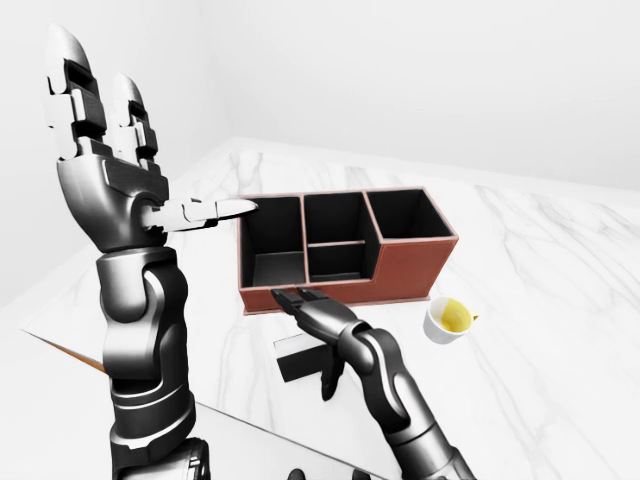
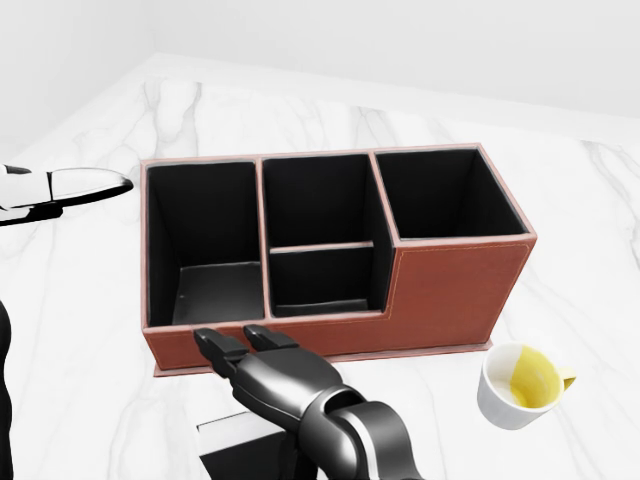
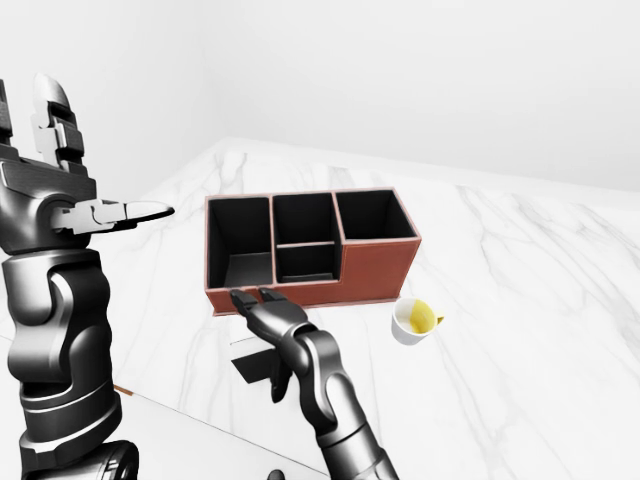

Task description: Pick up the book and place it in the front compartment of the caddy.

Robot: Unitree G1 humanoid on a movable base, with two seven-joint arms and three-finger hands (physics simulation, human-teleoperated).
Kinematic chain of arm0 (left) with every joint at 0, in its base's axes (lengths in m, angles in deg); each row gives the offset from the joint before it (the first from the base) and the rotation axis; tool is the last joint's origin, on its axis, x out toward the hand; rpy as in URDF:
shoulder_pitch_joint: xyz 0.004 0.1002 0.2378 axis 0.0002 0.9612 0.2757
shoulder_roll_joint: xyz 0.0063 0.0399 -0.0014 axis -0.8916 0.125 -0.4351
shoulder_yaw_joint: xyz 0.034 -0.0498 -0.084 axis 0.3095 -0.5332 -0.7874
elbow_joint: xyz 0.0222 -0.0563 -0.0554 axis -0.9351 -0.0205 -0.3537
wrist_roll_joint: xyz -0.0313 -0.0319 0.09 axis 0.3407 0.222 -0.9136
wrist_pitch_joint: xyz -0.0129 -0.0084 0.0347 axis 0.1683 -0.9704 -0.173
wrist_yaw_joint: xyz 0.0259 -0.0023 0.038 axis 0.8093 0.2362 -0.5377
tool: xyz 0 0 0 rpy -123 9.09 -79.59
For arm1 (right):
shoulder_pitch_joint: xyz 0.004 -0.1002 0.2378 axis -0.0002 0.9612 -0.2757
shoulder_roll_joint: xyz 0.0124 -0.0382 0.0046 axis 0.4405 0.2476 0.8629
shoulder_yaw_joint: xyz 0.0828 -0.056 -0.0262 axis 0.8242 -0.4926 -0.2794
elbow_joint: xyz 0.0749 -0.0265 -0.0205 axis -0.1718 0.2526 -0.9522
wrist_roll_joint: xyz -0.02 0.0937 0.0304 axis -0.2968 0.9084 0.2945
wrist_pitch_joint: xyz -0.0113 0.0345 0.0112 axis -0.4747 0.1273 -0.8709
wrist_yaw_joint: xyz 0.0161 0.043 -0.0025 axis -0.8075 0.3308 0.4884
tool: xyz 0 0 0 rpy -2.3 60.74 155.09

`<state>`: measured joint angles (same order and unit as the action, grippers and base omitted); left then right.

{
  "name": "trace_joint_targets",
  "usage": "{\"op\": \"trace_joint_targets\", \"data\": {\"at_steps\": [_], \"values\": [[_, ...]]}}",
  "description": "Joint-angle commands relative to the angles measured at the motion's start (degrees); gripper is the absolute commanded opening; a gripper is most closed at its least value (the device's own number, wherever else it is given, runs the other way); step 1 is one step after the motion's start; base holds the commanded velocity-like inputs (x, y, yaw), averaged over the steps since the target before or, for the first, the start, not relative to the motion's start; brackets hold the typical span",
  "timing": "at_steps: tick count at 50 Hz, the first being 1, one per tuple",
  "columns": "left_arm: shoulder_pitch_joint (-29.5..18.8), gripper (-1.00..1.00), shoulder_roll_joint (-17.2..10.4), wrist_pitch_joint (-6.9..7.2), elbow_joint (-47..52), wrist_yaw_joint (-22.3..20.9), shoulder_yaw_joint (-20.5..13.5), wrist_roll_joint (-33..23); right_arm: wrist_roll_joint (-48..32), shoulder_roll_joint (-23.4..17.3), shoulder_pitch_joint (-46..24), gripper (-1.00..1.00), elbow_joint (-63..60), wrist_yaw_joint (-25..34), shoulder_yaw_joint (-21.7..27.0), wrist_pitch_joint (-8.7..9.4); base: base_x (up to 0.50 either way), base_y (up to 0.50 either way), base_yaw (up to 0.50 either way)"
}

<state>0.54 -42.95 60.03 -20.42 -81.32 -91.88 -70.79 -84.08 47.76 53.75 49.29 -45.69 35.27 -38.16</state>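
your right hand (image 1: pixel 312 305) is hovering with fingers spread over the flat black book (image 1: pixel 300 358). your left hand (image 1: pixel 105 170) is standing up, fingers spread. the brown leathery caddy (image 2: pixel 440 290) is sitting on smooth white marble (image 2: pixel 600 300), no writing showing.

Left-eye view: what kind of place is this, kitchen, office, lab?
Hard to say; probably a simulated home or office countertop. A white marble counter carries a brown leather-look caddy with black compartments, a white cup with a yellow inside, and a black book. Bare white walls, nothing more.
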Motion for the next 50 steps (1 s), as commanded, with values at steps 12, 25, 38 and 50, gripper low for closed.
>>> {"op": "trace_joint_targets", "data": {"at_steps": [12,25,38,50], "values": [[-0.06,1.0,-0.13,0.0,-0.1,0.07,-0.06,0.18,-3.07,0.16,0.14,1.0,7.49,-0.96,-0.09,0.0,0.0,0.0,0.0],[-0.2,1.0,-0.07,0.0,-0.61,-0.03,-0.01,0.01,-2.32,0.36,-0.08,1.0,9.76,-1.27,0.3,0.0,0.0,0.0,0.0],[-0.08,1.0,-0.07,0.0,-0.21,-0.01,0.02,0.02,-1.97,0.45,-0.14,1.0,10.74,-1.45,0.2,0.0,0.0,0.0,0.0],[0.11,1.0,0.02,0.0,0.34,-0.01,-0.03,0.05,-1.79,0.46,-0.01,-1.0,10.22,-1.58,0.09,0.0,0.0,0.0,0.0]]}}
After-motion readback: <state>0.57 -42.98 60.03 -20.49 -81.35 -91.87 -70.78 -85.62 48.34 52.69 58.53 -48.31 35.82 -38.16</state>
